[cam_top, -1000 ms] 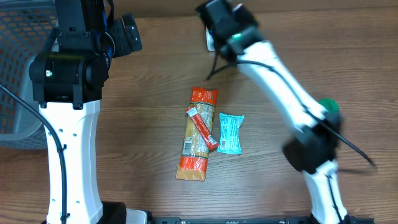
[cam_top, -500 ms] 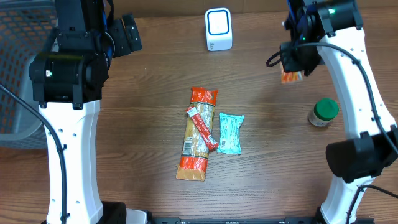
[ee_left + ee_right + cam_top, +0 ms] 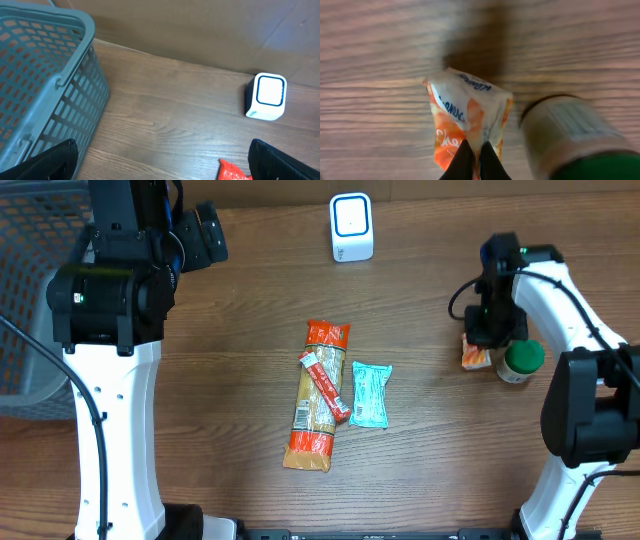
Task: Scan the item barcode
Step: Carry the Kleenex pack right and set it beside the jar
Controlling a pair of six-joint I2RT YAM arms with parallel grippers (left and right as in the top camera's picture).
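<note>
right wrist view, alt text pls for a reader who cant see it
Dark jaws are shut on the edge of a crumpled orange and white packet, with the wooden table behind it. A blurred green-lidded jar is just to its right.

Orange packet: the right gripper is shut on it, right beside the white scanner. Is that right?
Not quite. The right gripper is shut on the orange packet, but beside the green-lidded jar, not the white scanner, which stands well apart from it. The overhead view shows it.
</note>
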